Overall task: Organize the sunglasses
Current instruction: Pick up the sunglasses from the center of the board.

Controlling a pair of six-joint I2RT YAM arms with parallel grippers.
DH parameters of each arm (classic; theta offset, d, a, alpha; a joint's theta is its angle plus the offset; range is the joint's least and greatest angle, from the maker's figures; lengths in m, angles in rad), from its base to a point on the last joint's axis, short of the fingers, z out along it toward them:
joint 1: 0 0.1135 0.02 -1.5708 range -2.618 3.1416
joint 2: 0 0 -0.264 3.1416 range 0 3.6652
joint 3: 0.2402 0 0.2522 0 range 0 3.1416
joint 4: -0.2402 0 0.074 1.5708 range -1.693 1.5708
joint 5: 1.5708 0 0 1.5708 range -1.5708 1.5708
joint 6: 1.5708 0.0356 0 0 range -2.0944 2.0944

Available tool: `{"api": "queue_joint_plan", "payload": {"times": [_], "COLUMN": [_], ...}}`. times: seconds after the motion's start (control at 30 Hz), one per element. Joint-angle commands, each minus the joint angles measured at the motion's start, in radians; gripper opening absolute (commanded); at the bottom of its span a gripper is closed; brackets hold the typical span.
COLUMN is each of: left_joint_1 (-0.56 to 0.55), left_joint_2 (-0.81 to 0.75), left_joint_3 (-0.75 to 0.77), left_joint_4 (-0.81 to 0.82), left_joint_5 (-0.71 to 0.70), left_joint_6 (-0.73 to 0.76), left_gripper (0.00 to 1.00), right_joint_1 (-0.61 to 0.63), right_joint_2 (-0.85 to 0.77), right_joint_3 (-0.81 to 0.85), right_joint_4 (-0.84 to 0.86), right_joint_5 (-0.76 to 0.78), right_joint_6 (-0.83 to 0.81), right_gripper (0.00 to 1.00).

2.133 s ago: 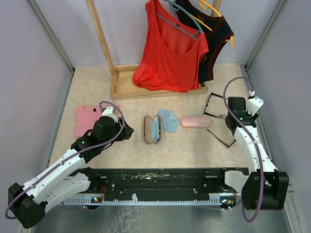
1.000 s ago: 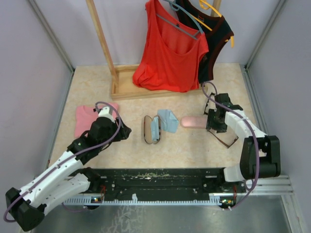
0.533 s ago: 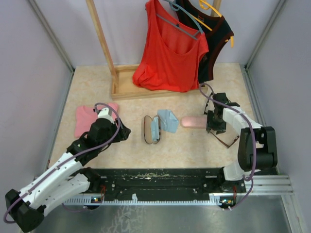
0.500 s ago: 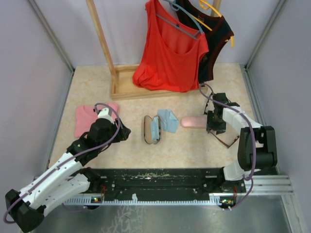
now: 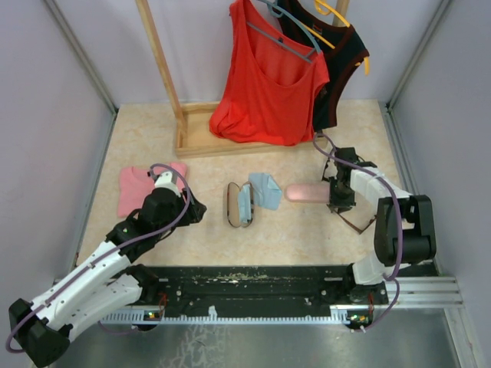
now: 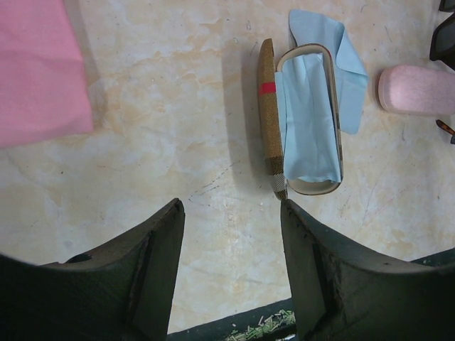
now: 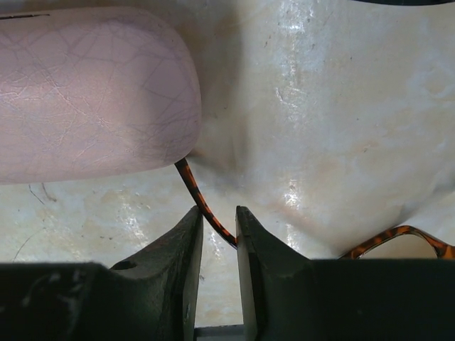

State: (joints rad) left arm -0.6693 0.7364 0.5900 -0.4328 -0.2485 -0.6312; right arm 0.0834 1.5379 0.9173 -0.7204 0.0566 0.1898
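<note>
Near the right edge of the table (image 5: 146,142), the reddish-brown sunglasses (image 5: 357,223) are laid flat, with one thin arm reaching the end of the pink case (image 7: 85,92). That arm is straddled by the right gripper (image 7: 219,211), whose jaws are set a narrow gap apart, wider than the arm itself. Towards the left edge, the left gripper (image 6: 231,206) is held above the table with jaws wide apart and nothing between them, near the opened plaid case (image 6: 268,106), in which a blue cloth (image 6: 309,121) is laid.
</note>
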Motion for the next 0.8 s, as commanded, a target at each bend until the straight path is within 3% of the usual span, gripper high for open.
{"api": "queue_joint_plan", "payload": {"times": [0.0,0.53,0.77], "left_joint_1": [0.005,0.005,0.005], "left_joint_2": [-0.011,-0.017,-0.021], "left_joint_3": [-0.009,-0.013,-0.006], "left_joint_4": [0.011,0.008,0.004], "left_joint_5": [-0.012,-0.012,-0.013], "left_joint_6": [0.005,0.003,0.004], "left_gripper": [0.63,0.63,0.63], "right_joint_1": [0.007,0.008,0.007], "right_joint_2": [0.011,-0.113,-0.203], "right_joint_3": [0.033,0.085,0.130], "right_joint_4": [0.016,-0.063,-0.111], "right_joint_5": [-0.017,-0.047,-0.018], "right_joint_6": [-0.015,-0.029,-0.032], "right_gripper": [0.24,0.00,0.00]}}
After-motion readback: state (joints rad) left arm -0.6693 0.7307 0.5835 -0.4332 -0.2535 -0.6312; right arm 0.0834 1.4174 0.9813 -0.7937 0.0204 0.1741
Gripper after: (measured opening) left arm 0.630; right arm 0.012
